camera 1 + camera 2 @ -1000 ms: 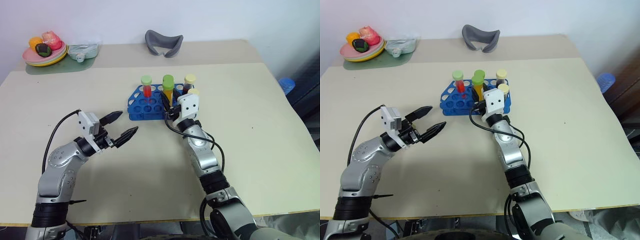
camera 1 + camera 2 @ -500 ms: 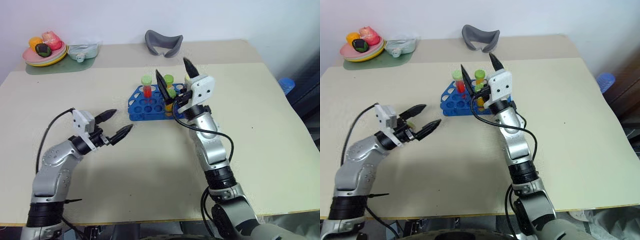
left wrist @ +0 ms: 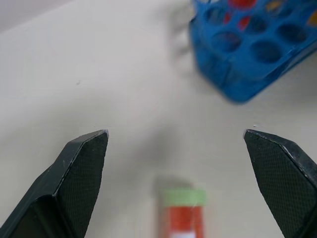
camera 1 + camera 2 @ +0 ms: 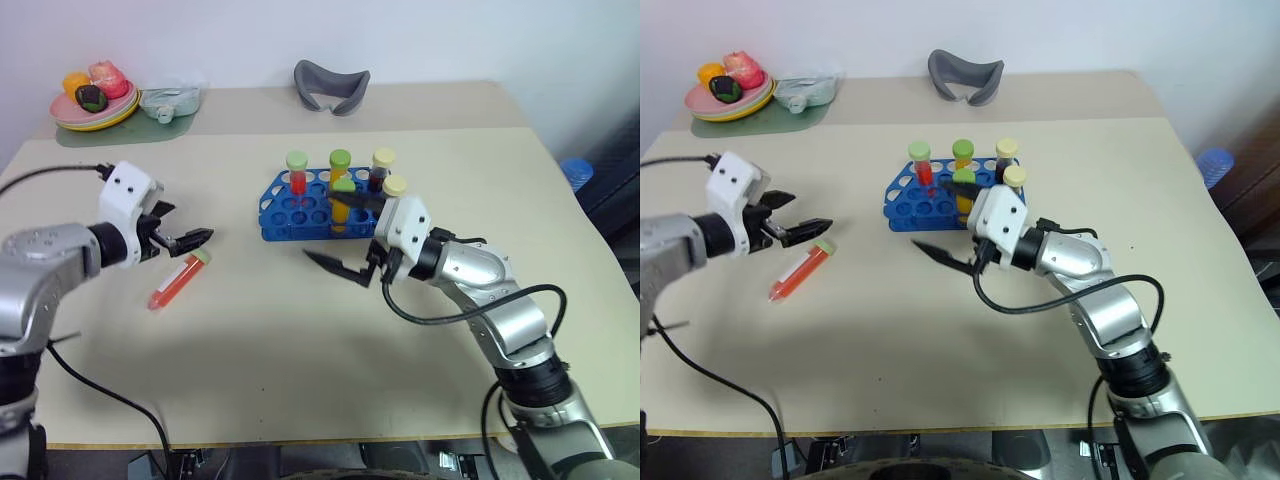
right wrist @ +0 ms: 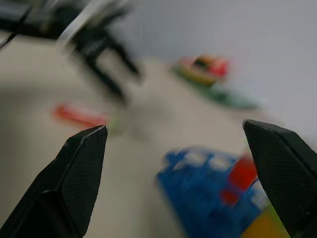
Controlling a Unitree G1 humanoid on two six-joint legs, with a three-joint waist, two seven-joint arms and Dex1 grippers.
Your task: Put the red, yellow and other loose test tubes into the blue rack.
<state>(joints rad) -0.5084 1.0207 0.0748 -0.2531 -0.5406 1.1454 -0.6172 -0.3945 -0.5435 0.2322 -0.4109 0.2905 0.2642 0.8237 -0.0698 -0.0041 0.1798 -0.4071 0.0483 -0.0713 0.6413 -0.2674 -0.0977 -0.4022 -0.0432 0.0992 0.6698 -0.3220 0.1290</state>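
The blue rack (image 4: 300,212) stands mid-table with several capped tubes upright in it: a red one (image 4: 296,172), two yellow ones (image 4: 340,190) and two with yellow caps at its right end. A loose red test tube (image 4: 176,282) with a green cap lies flat on the table to the rack's left. Just above and left of that tube hovers my left gripper (image 4: 185,228), open and empty; the tube's cap (image 3: 184,198) lies below its fingertips. In front of the rack my right gripper (image 4: 337,230) is open and empty, pointing left.
A plate of toy food (image 4: 92,100) and a green mat with a clear bag (image 4: 165,102) sit at the far left corner. A grey curved piece (image 4: 331,86) lies at the far edge. A blue object (image 4: 575,170) sits beyond the table's right edge.
My right gripper opened, left the rack and swung back to point left. My left arm swung out to the left, uncovering the red tube on the table.
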